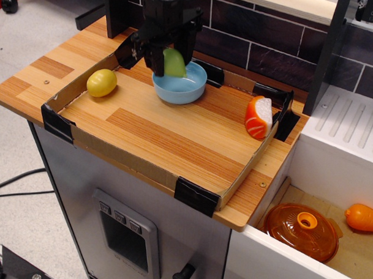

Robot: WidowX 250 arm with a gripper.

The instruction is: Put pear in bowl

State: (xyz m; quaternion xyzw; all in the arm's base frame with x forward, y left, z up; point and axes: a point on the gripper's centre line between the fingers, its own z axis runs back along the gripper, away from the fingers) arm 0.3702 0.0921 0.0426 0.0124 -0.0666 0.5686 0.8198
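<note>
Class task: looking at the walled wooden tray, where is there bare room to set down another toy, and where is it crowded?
Free: the wide front of the tray, between the lemon and the salmon sushi. Crowded: the back, where the gripper holds the pear over the bowl.

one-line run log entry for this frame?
phase: place | gripper: shut on pear | pear: over bowl, unreleased | next: open

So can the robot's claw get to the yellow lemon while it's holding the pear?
Probably not yet. The gripper is shut on the pear above the bowl. The lemon lies uncovered, but the pear fills the claw.
</note>
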